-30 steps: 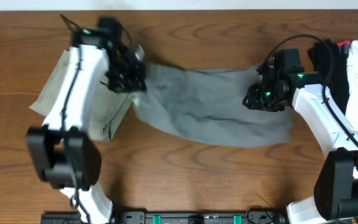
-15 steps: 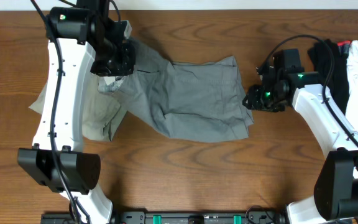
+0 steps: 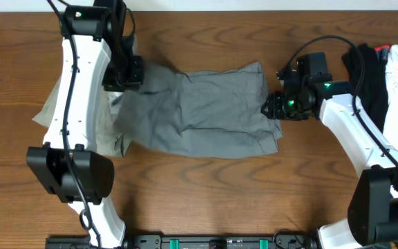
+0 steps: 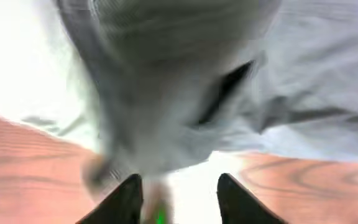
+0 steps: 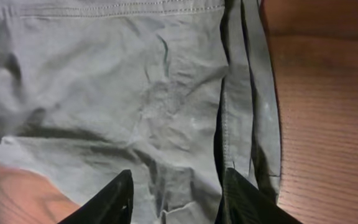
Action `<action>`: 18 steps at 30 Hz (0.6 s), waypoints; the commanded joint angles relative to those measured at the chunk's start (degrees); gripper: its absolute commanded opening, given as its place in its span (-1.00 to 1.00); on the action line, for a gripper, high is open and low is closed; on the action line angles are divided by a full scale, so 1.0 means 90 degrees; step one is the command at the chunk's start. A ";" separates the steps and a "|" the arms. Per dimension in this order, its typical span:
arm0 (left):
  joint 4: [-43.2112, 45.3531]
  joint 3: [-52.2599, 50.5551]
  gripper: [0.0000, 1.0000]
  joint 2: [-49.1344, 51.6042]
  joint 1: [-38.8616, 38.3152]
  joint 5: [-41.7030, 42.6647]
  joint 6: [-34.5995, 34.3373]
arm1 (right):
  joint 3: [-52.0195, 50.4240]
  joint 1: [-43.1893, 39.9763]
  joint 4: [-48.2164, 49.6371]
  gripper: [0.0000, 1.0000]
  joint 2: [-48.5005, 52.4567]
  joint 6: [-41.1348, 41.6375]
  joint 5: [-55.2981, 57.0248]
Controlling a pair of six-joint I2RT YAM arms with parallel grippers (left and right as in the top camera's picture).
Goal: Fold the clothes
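The grey shorts (image 3: 206,111) are matt woven cloth, creased, with stitched seams. The table (image 3: 206,197) is brown wood with clear grain and a slight gloss. The arm shells (image 3: 81,90) look like smooth white plastic.

White arms (image 3: 77,97) carry black joints (image 3: 71,181), green lights (image 3: 294,104).

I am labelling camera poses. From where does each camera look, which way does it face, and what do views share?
Overhead: fixed above the table, facing straight down on the grey shorts; left arm and right arm show.
Left wrist: on the left arm, facing blurred grey cloth close; the left gripper shows at the bottom.
Right wrist: on the right arm, facing down on the shorts' stitched edge; the right gripper shows too.
Shared: all three see the grey shorts.
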 commanded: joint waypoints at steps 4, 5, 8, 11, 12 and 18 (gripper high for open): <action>-0.0015 -0.0053 0.21 0.0374 0.0588 -0.0512 -0.0209 | -0.0034 0.0044 0.0010 -0.07 0.0034 -0.0073 -0.0015; 0.0032 -0.0095 0.26 0.0425 0.0690 -0.0500 -0.0209 | -0.0034 0.0044 0.0010 -0.06 0.0034 -0.0073 -0.0063; 0.0270 -0.0355 0.31 0.0580 0.0974 -0.0318 -0.0202 | -0.0039 0.0138 0.0049 -0.05 0.0039 -0.0245 -0.0471; 0.0520 -0.0719 0.31 0.0729 0.1239 -0.0017 -0.0192 | -0.0039 0.0345 0.0163 0.08 0.0066 -0.0308 -0.0357; 0.0634 -0.0862 0.32 0.0767 0.1324 0.0168 -0.0170 | -0.0039 0.0410 0.0233 0.10 0.0104 -0.0308 -0.0282; 0.0940 -0.1343 0.29 0.0775 0.1591 0.1110 0.0197 | -0.0039 0.0622 0.0775 -0.28 0.0928 -0.0155 -0.0121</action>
